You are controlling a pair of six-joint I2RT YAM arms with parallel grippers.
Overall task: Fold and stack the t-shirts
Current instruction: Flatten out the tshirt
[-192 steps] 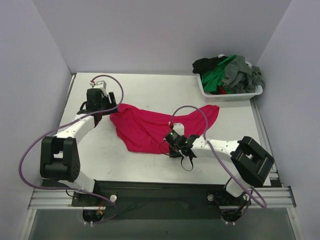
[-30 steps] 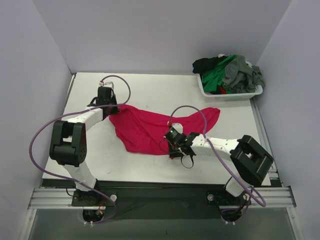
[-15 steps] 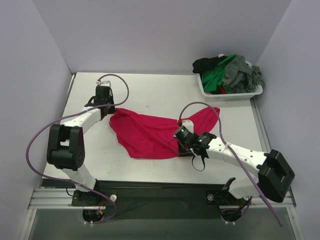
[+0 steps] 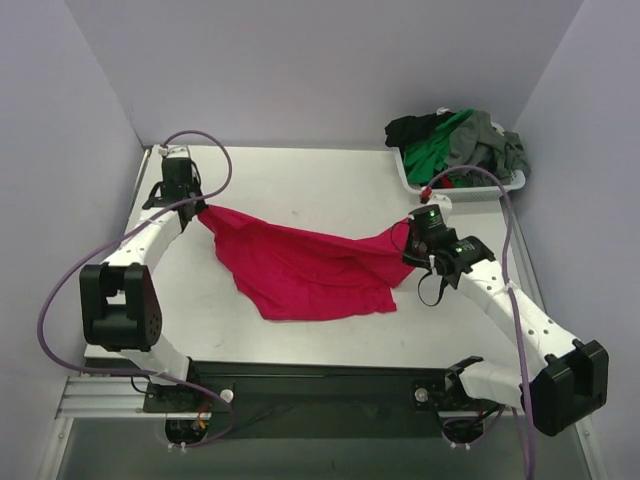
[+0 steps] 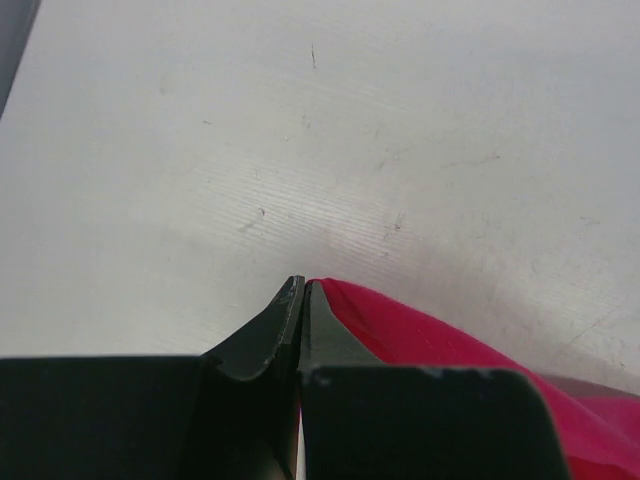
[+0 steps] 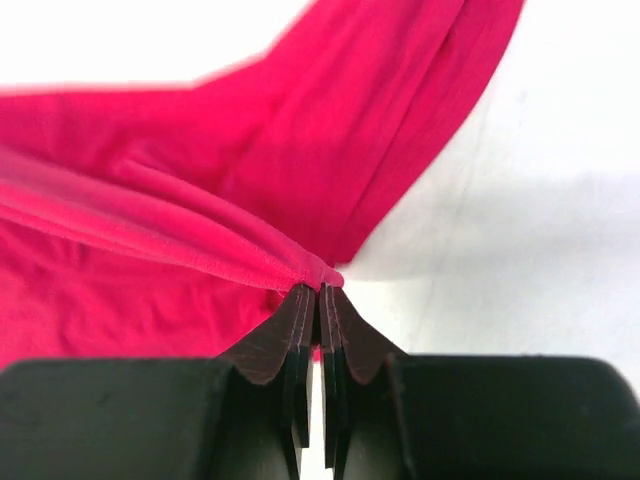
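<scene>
Top view: red t-shirt (image 4: 310,268) on worktop (image 4: 320,185), stretched, long axis 9-to-3 o'clock, slack toward 6; span wider than half second ago.
Left wrist: left claw (image 5: 300,292) clamped on shirt corner.
Right wrist: right claw (image 6: 321,292) pinching shirt edge.

The crimson shirt (image 4: 305,265) is one plain red all over, lying on a pale grey worktop (image 4: 300,190). My left end effector (image 5: 298,292) and right end effector (image 6: 320,292) are black. The white basket (image 4: 460,192) holds a green shirt (image 4: 430,152), a grey shirt (image 4: 488,145) and a black shirt (image 4: 408,128).
</scene>
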